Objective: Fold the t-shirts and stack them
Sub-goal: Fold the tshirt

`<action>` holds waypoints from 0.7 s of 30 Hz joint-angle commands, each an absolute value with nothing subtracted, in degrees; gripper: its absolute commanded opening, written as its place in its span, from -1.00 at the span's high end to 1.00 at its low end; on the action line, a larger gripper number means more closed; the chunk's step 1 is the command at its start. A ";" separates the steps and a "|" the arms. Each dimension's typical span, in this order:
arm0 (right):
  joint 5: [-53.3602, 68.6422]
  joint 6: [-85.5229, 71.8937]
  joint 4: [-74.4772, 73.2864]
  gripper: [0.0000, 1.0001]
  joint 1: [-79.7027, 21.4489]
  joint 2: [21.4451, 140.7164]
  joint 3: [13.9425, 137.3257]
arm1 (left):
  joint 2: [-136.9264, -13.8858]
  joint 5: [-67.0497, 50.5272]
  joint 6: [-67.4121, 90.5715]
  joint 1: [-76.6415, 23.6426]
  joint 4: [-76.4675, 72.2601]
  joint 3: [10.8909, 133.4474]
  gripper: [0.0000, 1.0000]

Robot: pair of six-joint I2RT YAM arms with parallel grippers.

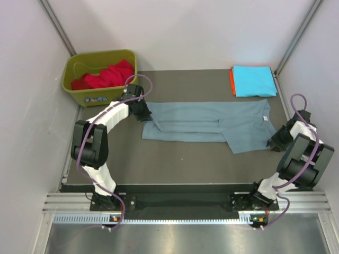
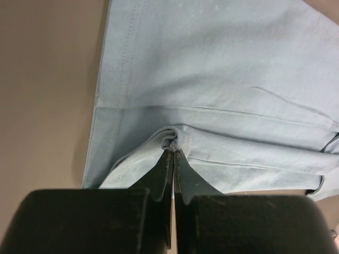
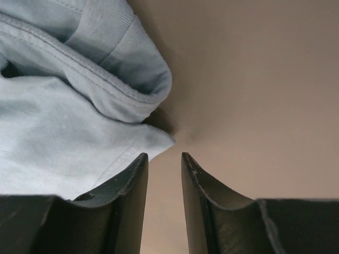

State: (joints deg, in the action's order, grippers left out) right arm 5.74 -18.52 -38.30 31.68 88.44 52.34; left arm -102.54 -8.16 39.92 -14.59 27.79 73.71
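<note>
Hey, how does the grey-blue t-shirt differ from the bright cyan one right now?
The grey-blue t-shirt lies stretched long across the middle of the table, only partly folded; the cyan t-shirt is a compact folded square at the far right corner. The left end effector pinches the grey-blue t-shirt at its left end; the cyan t-shirt is untouched, resting on an orange t-shirt. Both are plain-coloured.

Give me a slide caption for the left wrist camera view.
The left gripper pinches a bunched fold of the grey-blue t-shirt lying on the brown table.
</note>
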 commanded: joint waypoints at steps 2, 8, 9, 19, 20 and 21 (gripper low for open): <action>5.63 -19.16 -35.16 0.33 32.08 89.65 51.68 | -103.36 -8.70 39.55 -14.24 26.37 74.79 1.00; 5.72 -19.77 -32.26 0.38 32.17 92.54 51.59 | -103.54 -8.09 39.55 -14.24 27.16 74.88 1.00; 5.71 -19.78 -31.73 0.42 32.08 92.72 51.59 | -103.45 -7.91 39.55 -14.24 27.33 74.80 1.00; 4.22 -18.29 -31.46 1.00 32.17 91.33 50.71 | -101.87 -8.79 40.34 -14.06 28.82 72.60 1.00; 3.78 -18.11 -32.68 1.00 32.17 90.62 50.80 | -101.60 -8.53 40.34 -14.06 29.18 72.34 1.00; 3.61 -17.93 -33.39 1.00 32.08 89.75 50.71 | -100.91 -8.44 40.52 -13.98 29.44 71.72 1.00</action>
State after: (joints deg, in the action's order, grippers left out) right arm 5.82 -19.46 -33.58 31.68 91.83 51.72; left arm -103.48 -8.14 40.36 -14.33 28.29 73.12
